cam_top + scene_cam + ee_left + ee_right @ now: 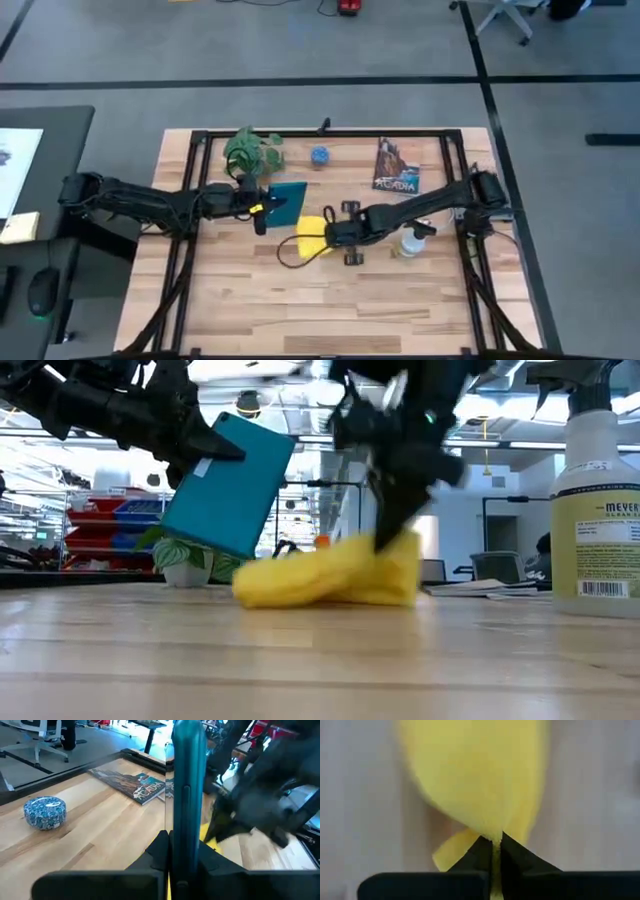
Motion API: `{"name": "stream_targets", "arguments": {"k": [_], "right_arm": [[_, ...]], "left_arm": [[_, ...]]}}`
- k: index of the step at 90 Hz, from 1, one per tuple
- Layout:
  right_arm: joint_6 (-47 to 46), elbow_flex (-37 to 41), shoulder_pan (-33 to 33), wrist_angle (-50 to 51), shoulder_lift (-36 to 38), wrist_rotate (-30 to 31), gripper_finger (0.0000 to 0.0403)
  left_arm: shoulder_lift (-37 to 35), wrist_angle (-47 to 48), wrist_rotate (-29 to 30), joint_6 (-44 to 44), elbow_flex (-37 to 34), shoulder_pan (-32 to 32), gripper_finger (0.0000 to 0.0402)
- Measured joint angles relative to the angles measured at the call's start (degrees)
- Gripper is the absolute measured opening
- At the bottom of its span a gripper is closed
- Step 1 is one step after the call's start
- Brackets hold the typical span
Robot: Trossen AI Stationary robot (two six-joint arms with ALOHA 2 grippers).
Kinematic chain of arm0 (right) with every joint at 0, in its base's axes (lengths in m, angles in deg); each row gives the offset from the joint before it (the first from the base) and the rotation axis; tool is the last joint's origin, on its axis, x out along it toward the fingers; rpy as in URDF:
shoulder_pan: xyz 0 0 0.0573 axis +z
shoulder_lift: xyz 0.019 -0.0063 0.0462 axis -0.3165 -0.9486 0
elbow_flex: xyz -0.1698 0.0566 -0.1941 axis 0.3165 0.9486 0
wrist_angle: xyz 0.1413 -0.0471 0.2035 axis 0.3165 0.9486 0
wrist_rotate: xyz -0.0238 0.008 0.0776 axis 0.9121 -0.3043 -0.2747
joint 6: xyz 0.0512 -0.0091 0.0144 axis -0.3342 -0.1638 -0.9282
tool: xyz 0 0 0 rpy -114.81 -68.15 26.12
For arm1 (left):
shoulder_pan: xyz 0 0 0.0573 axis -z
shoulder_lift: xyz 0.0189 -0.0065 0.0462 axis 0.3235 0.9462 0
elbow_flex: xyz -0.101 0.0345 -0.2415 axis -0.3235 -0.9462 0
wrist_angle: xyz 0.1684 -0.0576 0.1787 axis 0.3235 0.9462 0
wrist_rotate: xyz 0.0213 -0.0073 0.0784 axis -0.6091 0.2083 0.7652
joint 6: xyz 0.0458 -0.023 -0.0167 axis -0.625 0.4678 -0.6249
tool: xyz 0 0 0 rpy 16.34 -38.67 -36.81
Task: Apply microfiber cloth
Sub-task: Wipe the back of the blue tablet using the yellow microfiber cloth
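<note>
Near table centre: microfiber cloth [312,237] bunched on the wood, one edge pinched tight by right gripper [330,237]. Just beside it, tablet [286,202] held off the table, tilted, clamped edge-on by left gripper [262,208]. Spray bottle [413,243] near the right arm.

Wooden table [250,300] holding a plant [252,152] at eleven o'clock, tin [319,156] at twelve, book [397,167] at one, spray bottle [413,241] at three, yellow cloth [313,237] centre.

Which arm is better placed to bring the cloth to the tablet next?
The right: its pincer already pinches the yellow cloth beside the tablet, which the left pincer holds off the table.
</note>
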State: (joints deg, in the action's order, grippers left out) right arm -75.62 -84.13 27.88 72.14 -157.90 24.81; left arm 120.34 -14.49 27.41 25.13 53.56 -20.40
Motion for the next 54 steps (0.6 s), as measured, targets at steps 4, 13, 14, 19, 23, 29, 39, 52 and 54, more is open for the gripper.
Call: {"name": "stream_targets", "arguments": {"k": [4, 13, 14, 19, 23, 29, 39, 52, 54], "right_arm": [[0.44, 0.51, -0.01, 0.82, -0.59, -3.22, 0.0007], [2.68, 0.34, -0.20, -1.30, -1.72, -9.49, 0.0027], [2.82, 0.34, -0.20, -1.33, -1.77, -9.79, 0.0031], [3.39, 0.34, -0.25, -0.24, -1.66, -11.00, 0.0051], [3.65, -0.01, -0.39, -0.23, -1.34, -11.13, 0.0070], [4.04, -0.67, -0.55, 1.14, -0.64, -11.19, 0.0101], [3.63, -1.32, -1.04, 0.27, 1.00, -11.97, 0.0152], [1.83, -1.30, -2.11, -2.25, 1.78, -14.37, 0.0201], [1.03, -1.25, -2.46, -2.43, 1.79, -14.29, 0.0206]], "left_arm": [[0.00, 0.22, 0.00, 0.00, -0.02, 0.00, 0.0011], [0.00, -0.43, 0.00, -0.04, -0.02, -0.02, 0.0011], [0.00, -0.43, 0.00, -0.04, -0.02, -0.02, 0.0011], [0.02, -0.13, -0.01, -0.04, -0.02, -0.07, 0.0011], [0.02, 0.03, 0.00, -0.04, -0.02, -0.05, 0.0011], [0.02, -0.13, 0.00, -0.04, -0.02, -0.07, 0.0011], [0.02, 0.09, 0.00, -0.07, -0.02, -0.07, 0.0011], [0.02, 0.28, 0.00, -0.04, -0.02, -0.07, 0.0011], [0.02, 0.27, -0.02, -0.04, -0.02, -0.07, 0.0011]]}}
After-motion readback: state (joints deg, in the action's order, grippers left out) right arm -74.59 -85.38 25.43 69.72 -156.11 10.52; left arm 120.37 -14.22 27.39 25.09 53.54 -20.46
